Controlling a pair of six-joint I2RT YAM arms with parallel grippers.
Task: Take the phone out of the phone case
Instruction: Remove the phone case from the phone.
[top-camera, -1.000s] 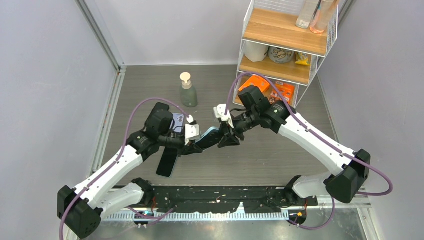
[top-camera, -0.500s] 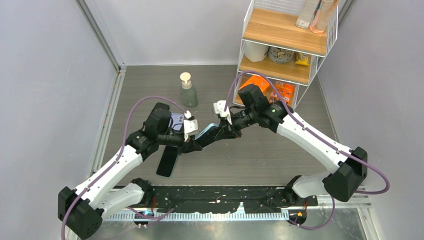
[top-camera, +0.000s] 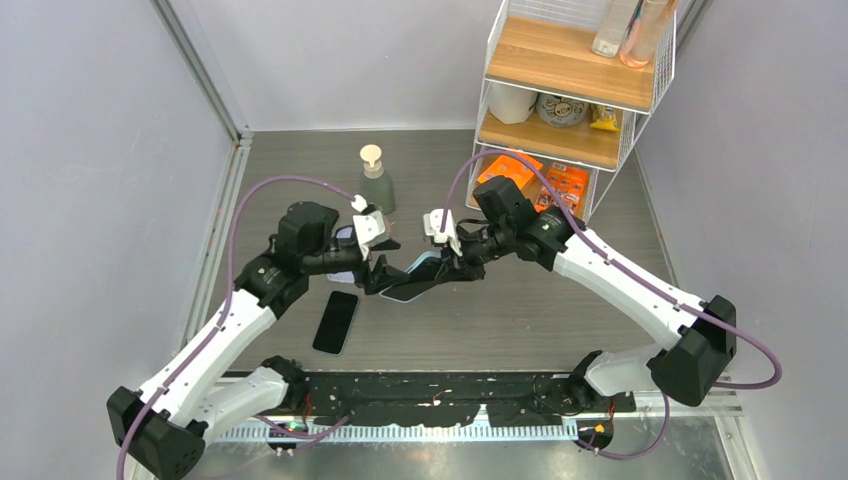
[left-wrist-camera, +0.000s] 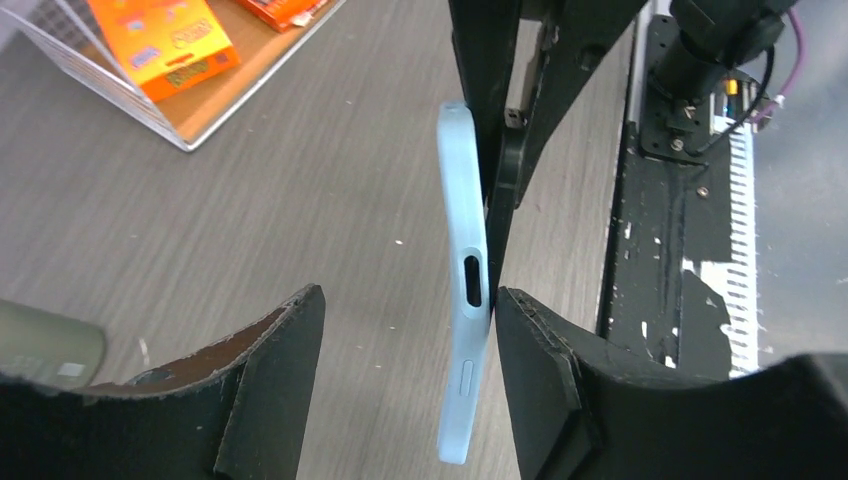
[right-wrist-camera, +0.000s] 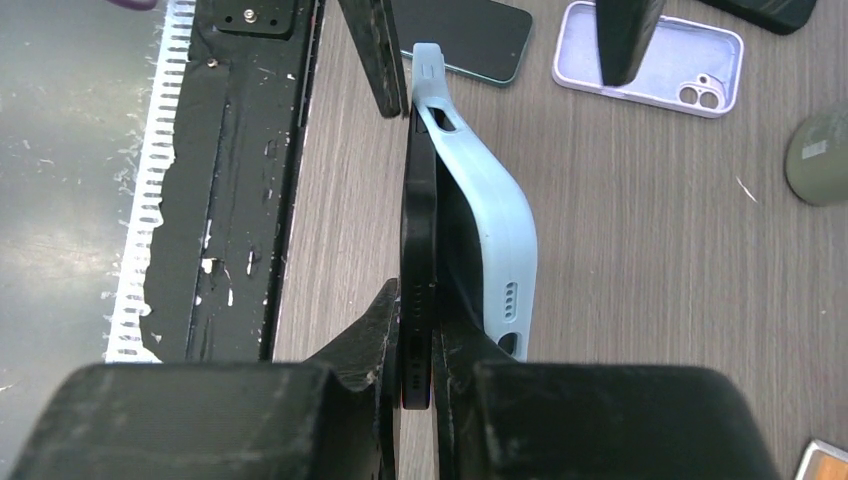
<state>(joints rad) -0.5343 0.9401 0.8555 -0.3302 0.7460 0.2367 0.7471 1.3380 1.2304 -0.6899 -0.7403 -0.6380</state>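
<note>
Jaws of the right gripper (right-wrist-camera: 418, 318) were clamped on the black phone (right-wrist-camera: 418, 220), its light-blue phone case (right-wrist-camera: 500, 230) half peeled; at 9 o'clock, the left gripper (left-wrist-camera: 408, 300) stood open astride the case.

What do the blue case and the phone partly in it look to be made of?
The blue case looks like soft silicone or rubbery plastic, matte: it bows away from the phone without creasing. The phone looks rigid, dull black, perhaps metal or hard plastic: its edge runs straight.
</note>
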